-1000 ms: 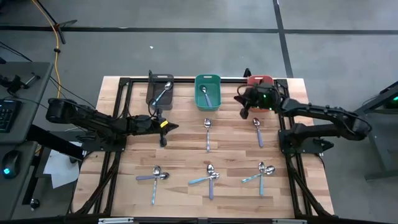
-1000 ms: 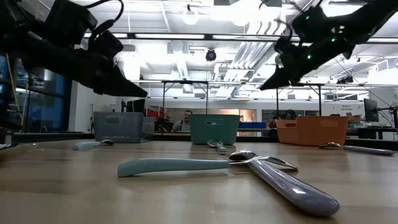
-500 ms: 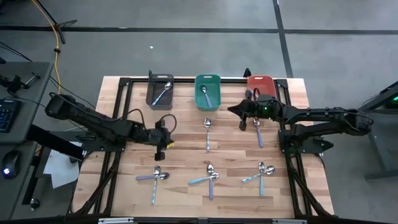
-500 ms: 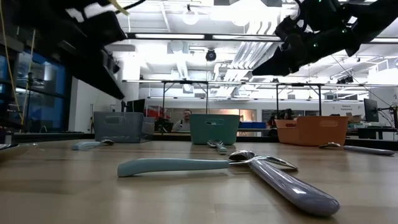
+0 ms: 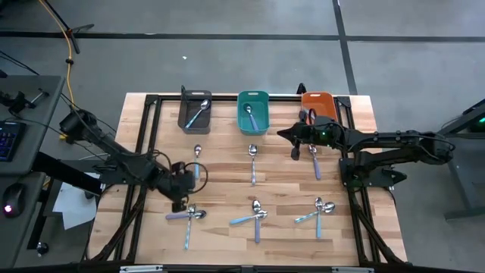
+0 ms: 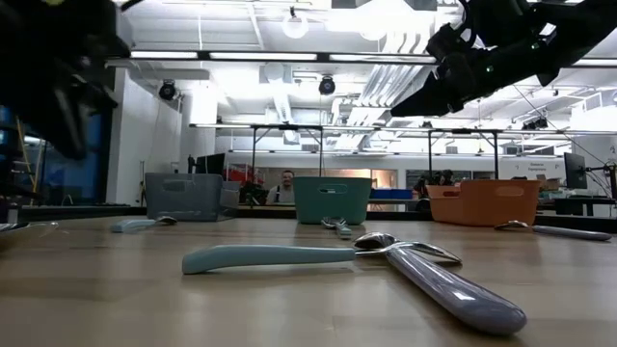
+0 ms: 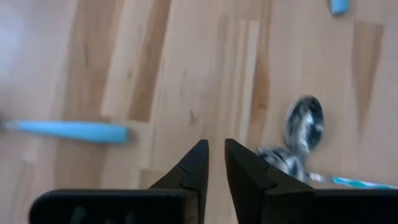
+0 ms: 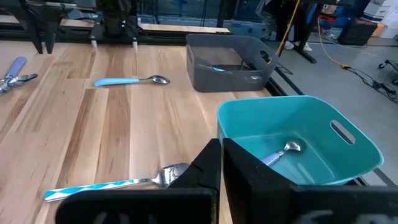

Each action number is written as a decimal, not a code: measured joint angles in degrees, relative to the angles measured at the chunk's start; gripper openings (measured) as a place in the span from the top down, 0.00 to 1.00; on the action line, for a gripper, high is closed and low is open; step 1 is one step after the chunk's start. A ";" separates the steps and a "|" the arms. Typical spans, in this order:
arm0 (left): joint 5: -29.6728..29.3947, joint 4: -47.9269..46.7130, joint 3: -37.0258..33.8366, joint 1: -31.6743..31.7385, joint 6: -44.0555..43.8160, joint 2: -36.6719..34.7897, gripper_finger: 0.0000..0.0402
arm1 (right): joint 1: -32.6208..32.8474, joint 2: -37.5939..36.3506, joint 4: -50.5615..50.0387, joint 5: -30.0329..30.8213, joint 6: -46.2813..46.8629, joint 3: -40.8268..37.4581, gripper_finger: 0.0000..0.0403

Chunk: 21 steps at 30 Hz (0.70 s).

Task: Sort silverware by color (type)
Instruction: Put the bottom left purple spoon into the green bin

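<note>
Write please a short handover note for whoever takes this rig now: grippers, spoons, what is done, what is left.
Left gripper: slightly open, empty, over the table beside the left spoon pair.
Right gripper: shut, empty, in the air near the orange bin.
Done: one spoon each in the grey bin and the teal bin.
Left: nine spoons on the table, three singles and three pairs.
</note>
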 joint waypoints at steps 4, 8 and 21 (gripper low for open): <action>0.48 -1.64 0.02 -3.97 -5.52 0.00 0.82 | 0.00 0.00 -0.02 0.02 0.00 0.00 1.00; 2.23 -1.72 0.04 -7.31 -10.80 0.87 0.78 | 0.00 0.00 -0.02 0.02 0.00 0.00 1.00; 7.09 4.28 0.04 -12.84 -17.67 13.10 0.72 | 0.00 0.04 -0.44 0.02 0.15 0.00 1.00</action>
